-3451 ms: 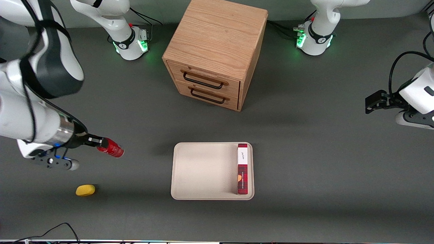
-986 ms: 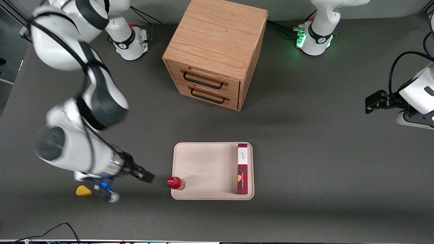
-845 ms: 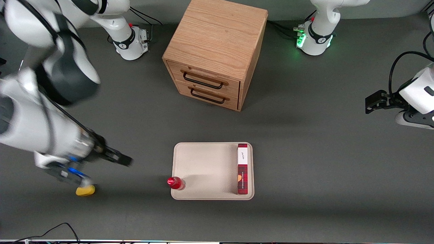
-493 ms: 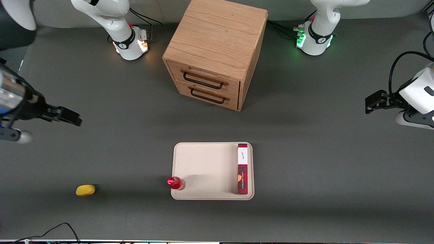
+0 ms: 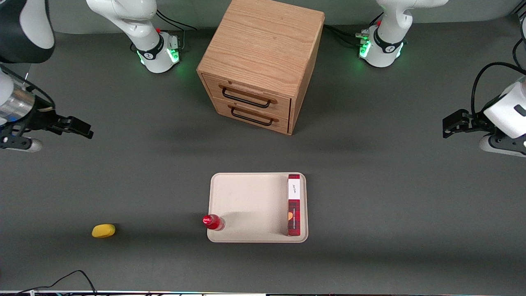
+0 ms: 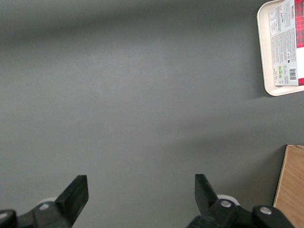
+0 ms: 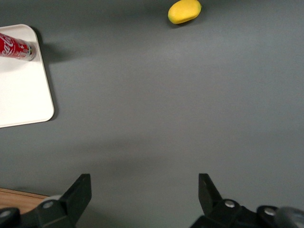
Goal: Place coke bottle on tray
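You have 1 coke bottle point(image 5: 213, 222), 1 tray point(image 5: 246, 201), 1 plaid box point(image 5: 294, 204), 1 yellow lump point(image 5: 103, 230) and 1 wooden cabinet point(image 5: 261, 61) with 2 drawers on the table point(image 5: 390, 185). The coke bottle is small, round and red all over, with a shiny red cap, and it stands upright on the tray, right at the tray's edge toward the working arm's end of the table and near the corner closest to the front camera. The tray is flat, beige and smooth, a rectangle with round corners and a low raised rim. The plaid box is long and thin, red with dark checks and a white label, and it lies in the tray along the rim toward the parked arm's end. The yellow lump is smooth and egg-shaped, and it sits alone on the table, well apart from the tray, toward the working arm's end. The cabinet is a light wood block with grain lines, and each drawer has 1 dark thin handle. The table is dark grey and matte. Your claw point(image 5: 82, 129) hangs over bare table, well apart from the bottle and farther from the front camera than the yellow lump; its 2 black fingers point(image 7: 78, 192) are spread apart and hold nothing.
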